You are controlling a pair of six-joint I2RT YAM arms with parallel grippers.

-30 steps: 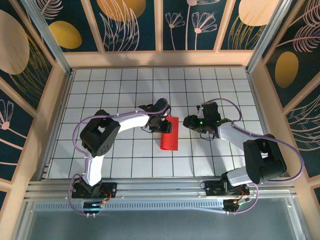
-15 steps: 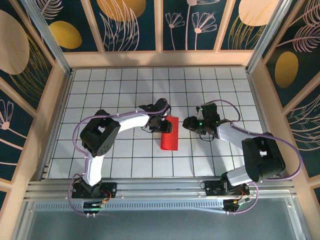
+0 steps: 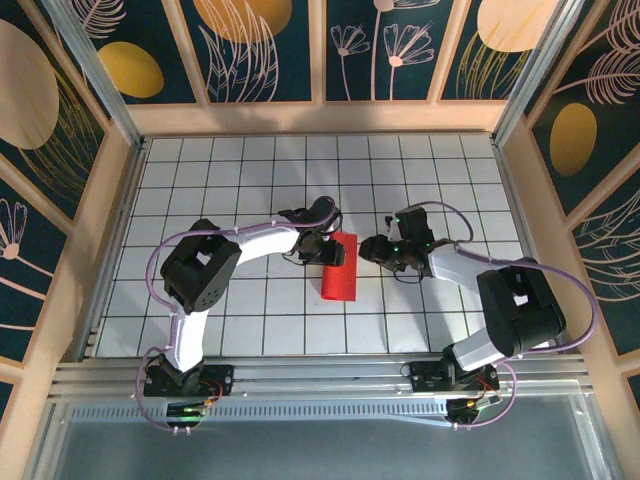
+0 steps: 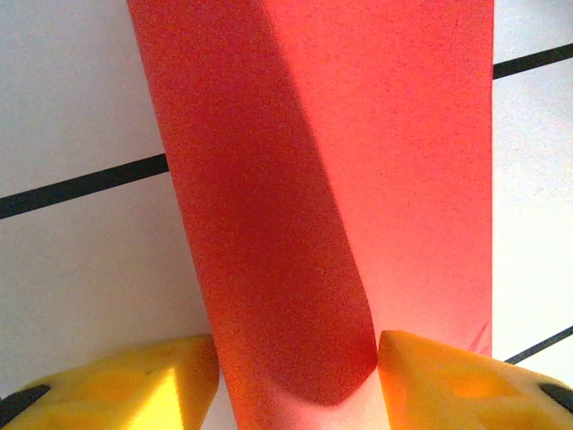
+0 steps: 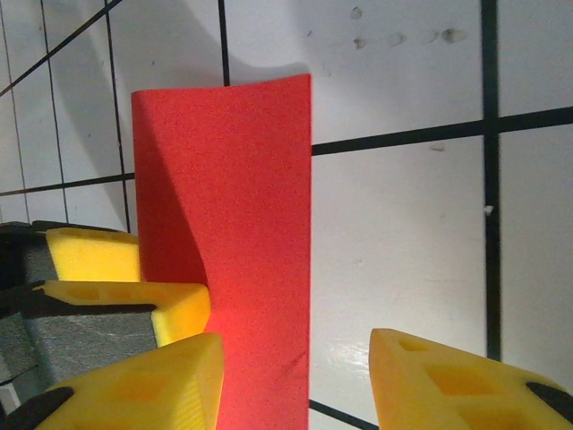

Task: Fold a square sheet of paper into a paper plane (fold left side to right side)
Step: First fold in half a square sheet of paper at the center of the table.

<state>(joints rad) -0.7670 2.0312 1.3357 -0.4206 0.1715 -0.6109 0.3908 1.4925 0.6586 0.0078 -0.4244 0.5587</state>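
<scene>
1. Left end effector point(image 4: 297, 360): the jaws stand roughly half apart. The raised fold of the square sheet of paper point(image 3: 339, 275) sits between them, and both pads touch the red paper. Treat this as a light grip on the loop, not a flat clamp.
2. Right end effector point(image 5: 295, 358): the jaws are apart and hold nothing. One long straight edge of the sheet runs between its fingertips, with bare table point(image 5: 403, 179) under the other side. You cannot tell from the wrist view whether either fingertip touches down.
3. Sheet position: the sheet lies near the middle of the table as a narrow doubled strip, with an end effector at each side of its far end. The upper layer bulges along one long side, so the crease is not yet pressed flat.
4. Hazard, skewed crease: if you press down while the layers' free edges are misaligned, the fold sets crooked. Every later fold of the plane would likely inherit that error.
5. Hazard, slip: thin paper probably slides easily on this smooth table. A sideways push from the right end effector could drag a layer out of the left grip.
6. Hazard, crumple: closing the left jaws further would likely pinch the loop into a stray wrinkle.
</scene>
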